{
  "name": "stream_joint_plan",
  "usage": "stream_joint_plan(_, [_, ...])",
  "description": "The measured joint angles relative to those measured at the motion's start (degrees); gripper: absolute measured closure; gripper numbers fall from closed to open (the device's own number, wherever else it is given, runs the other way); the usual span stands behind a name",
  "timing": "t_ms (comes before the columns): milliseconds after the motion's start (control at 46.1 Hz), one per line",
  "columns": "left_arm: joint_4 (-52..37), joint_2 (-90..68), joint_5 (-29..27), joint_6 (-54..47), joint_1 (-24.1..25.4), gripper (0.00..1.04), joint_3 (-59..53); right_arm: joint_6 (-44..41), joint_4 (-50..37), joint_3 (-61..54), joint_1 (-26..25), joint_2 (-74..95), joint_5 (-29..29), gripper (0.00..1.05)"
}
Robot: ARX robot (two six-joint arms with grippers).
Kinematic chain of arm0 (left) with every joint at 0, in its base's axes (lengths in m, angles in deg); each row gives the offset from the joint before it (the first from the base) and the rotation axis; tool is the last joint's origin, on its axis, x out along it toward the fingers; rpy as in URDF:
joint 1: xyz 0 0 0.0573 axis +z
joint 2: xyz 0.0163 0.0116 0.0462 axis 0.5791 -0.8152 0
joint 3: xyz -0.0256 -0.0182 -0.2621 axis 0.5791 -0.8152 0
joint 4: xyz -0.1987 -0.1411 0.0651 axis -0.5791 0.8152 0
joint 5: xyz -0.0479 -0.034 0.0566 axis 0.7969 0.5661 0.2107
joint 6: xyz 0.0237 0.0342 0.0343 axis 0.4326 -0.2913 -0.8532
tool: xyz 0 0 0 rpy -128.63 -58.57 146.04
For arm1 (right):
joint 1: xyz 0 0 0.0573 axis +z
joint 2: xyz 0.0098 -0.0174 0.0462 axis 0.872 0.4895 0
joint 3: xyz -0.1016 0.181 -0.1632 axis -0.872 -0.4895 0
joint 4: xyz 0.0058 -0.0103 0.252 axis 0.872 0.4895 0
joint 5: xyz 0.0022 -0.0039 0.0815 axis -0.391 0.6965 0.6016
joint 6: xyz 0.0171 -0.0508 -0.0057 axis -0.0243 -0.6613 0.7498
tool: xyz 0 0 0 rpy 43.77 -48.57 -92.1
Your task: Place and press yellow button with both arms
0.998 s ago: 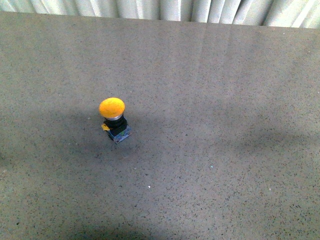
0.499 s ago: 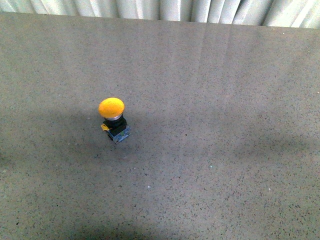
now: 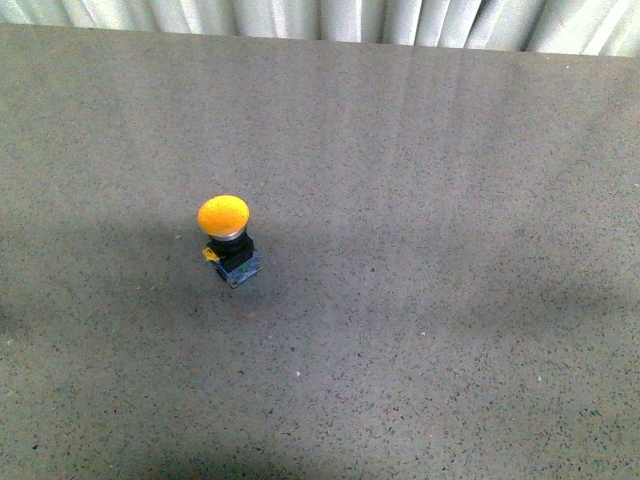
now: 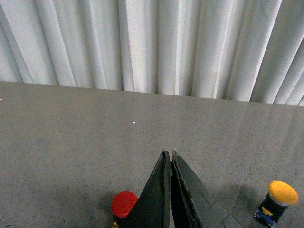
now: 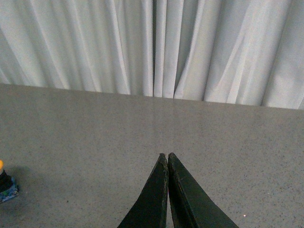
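the yellow button stood upright on the grey table. the left gripper and right gripper were clenched, holding nothing.

Orange-yellow cap, black body: yellow button; red button; grey speckled table; white curtain.

Lab-like test bench, speckled grey tabletop, white pleated curtain backdrop
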Motion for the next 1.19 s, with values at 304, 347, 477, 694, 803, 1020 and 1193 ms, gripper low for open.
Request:
stream_joint_plan(304, [0.0,0.0,0.0,0.0,0.0,1.03,0.0,0.02,10.64,0.0,0.0,-10.36,0.0,1.03])
stream_joint_plan(347, [0.0,0.0,0.0,0.02,0.0,1.03,0.0,0.02,10.69,0.0,0.0,-10.36,0.0,1.03])
stream_joint_plan(477, [0.0,0.0,0.0,0.02,0.0,0.79,0.0,0.0,10.71,0.0,0.0,-10.45,0.0,0.84])
stream_joint_plan(694, [0.0,0.0,0.0,0.0,0.0,0.34,0.0,0.0,10.71,0.0,0.0,-10.45,0.0,0.4])
stream_joint_plan(803, [0.0,0.0,0.0,0.0,0.0,0.11,0.0,0.0,10.71,0.0,0.0,-10.45,0.0,0.18])
stream_joint_plan(1020, [0.0,0.0,0.0,-0.11,0.0,0.09,0.0,0.13,10.71,0.0,0.0,-10.45,0.0,0.09])
stream_joint_plan(1193, [0.0,0.0,0.0,-0.11,0.0,0.09,0.0,0.13,10.71,0.0,0.0,-10.45,0.0,0.09])
